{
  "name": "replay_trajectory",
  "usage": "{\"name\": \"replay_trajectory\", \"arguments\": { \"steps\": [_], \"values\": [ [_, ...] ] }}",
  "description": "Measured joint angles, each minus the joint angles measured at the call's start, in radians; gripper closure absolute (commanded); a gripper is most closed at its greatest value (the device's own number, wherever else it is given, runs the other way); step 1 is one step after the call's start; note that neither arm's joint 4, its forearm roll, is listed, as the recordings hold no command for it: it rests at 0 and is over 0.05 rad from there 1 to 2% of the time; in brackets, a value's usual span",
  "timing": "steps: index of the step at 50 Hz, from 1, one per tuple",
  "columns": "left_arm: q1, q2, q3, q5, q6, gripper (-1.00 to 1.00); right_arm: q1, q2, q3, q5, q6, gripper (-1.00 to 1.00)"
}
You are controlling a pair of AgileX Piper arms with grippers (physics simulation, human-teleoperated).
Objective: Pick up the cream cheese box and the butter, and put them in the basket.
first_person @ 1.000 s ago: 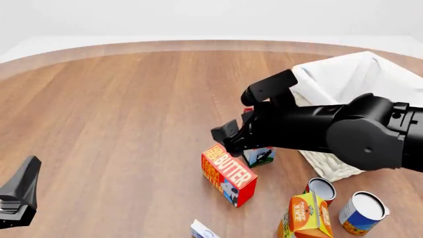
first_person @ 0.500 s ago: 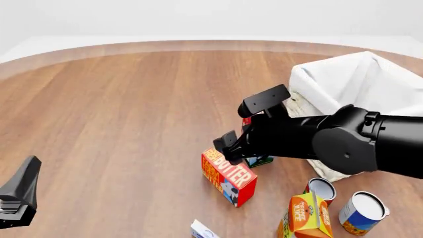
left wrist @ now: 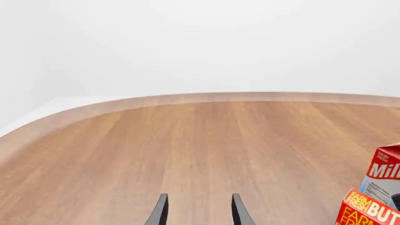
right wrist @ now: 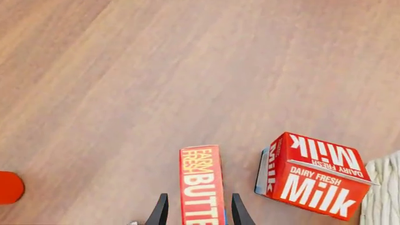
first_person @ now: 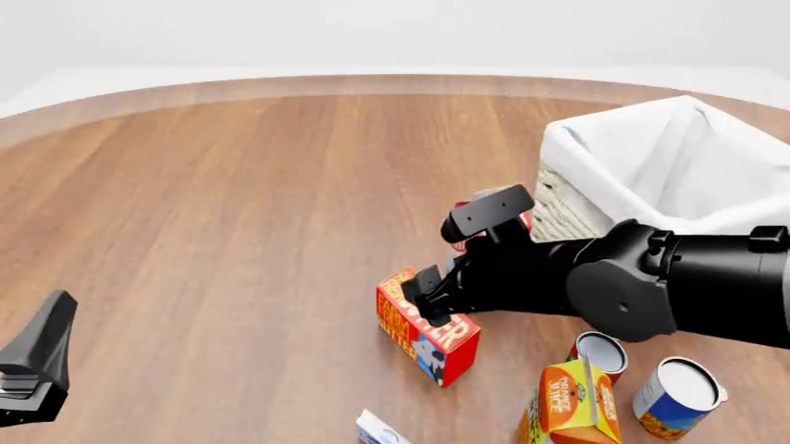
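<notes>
Butter (first_person: 427, 326) is seen lying on the tabletop (first_person: 247, 203), straddled by the open right claw (right wrist: 194, 211), one finger on each long side; contact cannot be told. Milk carton (right wrist: 314, 174) is placed just beside it, basket (first_person: 672, 162) beyond. Cream cheese box (first_person: 377, 429) is cut off at the near edge. Left claw (left wrist: 196, 212) is held open and empty, well apart.

Milk carton (right wrist: 315, 174), orange juice carton (first_person: 573, 400), two cans (first_person: 675, 396), wooden table (first_person: 222, 203)
</notes>
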Motion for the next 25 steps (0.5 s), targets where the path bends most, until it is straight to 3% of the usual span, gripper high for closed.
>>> {"name": "replay_trajectory", "arguments": {
  "steps": [25],
  "values": [
    [0.000,0.000,0.000,0.000,0.000,-1.00,0.010,0.067,0.027,-0.056,0.021,-1.00]
  ]
}}
